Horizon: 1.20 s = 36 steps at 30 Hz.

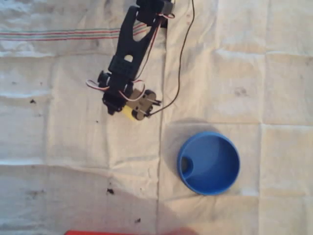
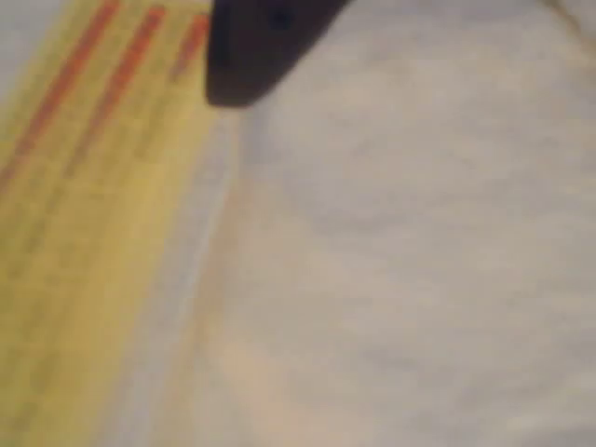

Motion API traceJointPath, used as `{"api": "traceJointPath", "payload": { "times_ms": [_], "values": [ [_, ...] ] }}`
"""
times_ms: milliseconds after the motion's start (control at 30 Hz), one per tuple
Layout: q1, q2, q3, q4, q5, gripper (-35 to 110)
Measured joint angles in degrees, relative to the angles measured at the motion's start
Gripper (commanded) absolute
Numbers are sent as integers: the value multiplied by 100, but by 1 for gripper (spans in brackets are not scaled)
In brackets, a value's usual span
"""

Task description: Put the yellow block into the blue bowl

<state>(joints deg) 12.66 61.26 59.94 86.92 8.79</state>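
overhead view: the blue bowl (image 1: 209,163) lies down and right of my gripper (image 1: 131,108), well apart. the yellow block (image 1: 127,112) sits at my fingertips, seemingly pinched, though i cannot tell for sure. my arm reaches down from the top edge over the cloth (image 1: 58,147).

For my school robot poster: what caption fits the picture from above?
Black robot arm's end effector down at the yellow block on a white cloth, with the blue bowl waiting nearby.
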Motion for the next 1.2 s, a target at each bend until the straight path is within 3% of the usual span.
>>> {"api": "traceJointPath", "payload": {
  "times_ms": [1200],
  "values": [
    [-360, -773, -18, -132, 0, 18]
  ]
}}
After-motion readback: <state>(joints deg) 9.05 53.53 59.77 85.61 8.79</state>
